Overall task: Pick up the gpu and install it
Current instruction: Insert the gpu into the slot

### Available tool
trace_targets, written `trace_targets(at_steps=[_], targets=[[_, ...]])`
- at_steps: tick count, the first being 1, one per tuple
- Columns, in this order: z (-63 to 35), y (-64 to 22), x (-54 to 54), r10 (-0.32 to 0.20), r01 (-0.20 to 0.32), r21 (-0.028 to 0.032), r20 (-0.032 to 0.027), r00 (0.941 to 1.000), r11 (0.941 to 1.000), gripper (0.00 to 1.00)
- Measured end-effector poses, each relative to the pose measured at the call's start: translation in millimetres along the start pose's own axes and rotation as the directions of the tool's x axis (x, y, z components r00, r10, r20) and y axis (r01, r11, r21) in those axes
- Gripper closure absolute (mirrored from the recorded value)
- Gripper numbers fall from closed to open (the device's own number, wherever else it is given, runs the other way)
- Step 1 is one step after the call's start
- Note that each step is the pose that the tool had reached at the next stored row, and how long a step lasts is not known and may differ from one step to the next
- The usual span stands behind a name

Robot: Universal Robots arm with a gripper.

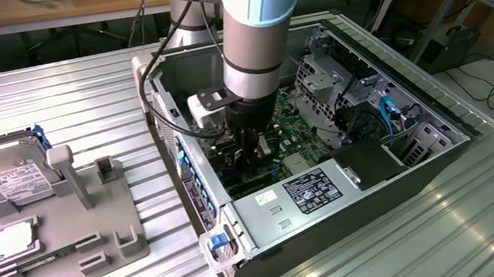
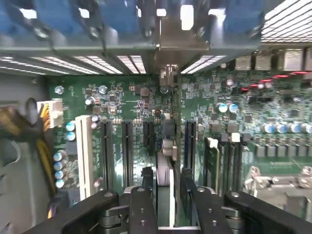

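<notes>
Exterior view: the arm (image 1: 251,37) reaches down into an open computer case (image 1: 432,112) lying on its side on the ribbed metal counter (image 1: 73,93). Its pincer (image 1: 253,153) sits low among the boards, just above the green motherboard (image 1: 305,137).

Wrist view, looking down past the two black fingers (image 2: 142,207), shows them part open around the gpu (image 2: 165,165), seen edge-on as a thin upright card between them. Its silver bracket end (image 2: 168,78) reaches toward the case's rear wall, where blue slot covers (image 2: 112,19) and vent grilles line up. The card stands over the row of black expansion slots (image 2: 126,146), between neighbouring slots on either side; whether it is already seated cannot be told.

Crowding it: a white slot (image 2: 84,151) and a bundle of yellow and black cables (image 2: 24,126) on one side, and memory slots (image 2: 224,161) and the CPU socket frame (image 2: 278,180) on the other.

Back in the exterior view, the power supply (image 1: 306,197) lies at the case's near end, and drive cages (image 1: 340,76) stand on the exterior view's right. Well apart, on the exterior view's left, a grey fixture tray (image 1: 75,227) carries a hard drive (image 1: 17,175).
</notes>
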State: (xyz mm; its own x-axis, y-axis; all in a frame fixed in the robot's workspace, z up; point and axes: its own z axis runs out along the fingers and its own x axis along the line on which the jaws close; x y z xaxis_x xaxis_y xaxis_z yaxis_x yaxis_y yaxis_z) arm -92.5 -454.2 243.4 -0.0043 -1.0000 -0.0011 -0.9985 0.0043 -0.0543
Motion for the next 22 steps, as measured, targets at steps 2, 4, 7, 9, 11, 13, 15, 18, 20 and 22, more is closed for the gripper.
trace_targets(at_steps=[2, 4, 7, 9, 11, 13, 15, 18, 20, 22], targets=[[-12.8, -0.7, -0.4, 0.000, 0.000, 0.0026, -0.0001, 1.0000, 1.0000, 0.65], [-30.9, -1.7, -0.7, 0.000, 0.000, 0.0060, -0.0005, 1.0000, 1.0000, 0.65], [-36.2, -2.0, -0.7, 0.000, 0.000, 0.0068, -0.0002, 1.0000, 1.0000, 0.65], [-36.5, -2.0, -0.7, 0.000, 0.000, 0.0067, -0.0004, 1.0000, 1.0000, 0.65], [-36.9, -2.0, -0.7, 0.000, 0.000, 0.0067, -0.0004, 1.0000, 1.0000, 0.73], [-37.3, -2.0, -0.7, 0.000, 0.000, 0.0066, -0.0005, 1.0000, 1.0000, 0.85], [-37.6, -2.1, -0.7, 0.000, 0.000, 0.0067, -0.0005, 1.0000, 1.0000, 0.89], [-38.0, -2.1, -0.7, 0.000, 0.000, 0.0067, -0.0005, 1.0000, 1.0000, 0.89], [-38.9, -2.1, -0.7, 0.000, 0.000, 0.0066, -0.0005, 1.0000, 1.0000, 0.89], [-39.7, -2.2, -0.7, 0.000, 0.000, 0.0067, -0.0005, 1.0000, 1.0000, 0.89]])
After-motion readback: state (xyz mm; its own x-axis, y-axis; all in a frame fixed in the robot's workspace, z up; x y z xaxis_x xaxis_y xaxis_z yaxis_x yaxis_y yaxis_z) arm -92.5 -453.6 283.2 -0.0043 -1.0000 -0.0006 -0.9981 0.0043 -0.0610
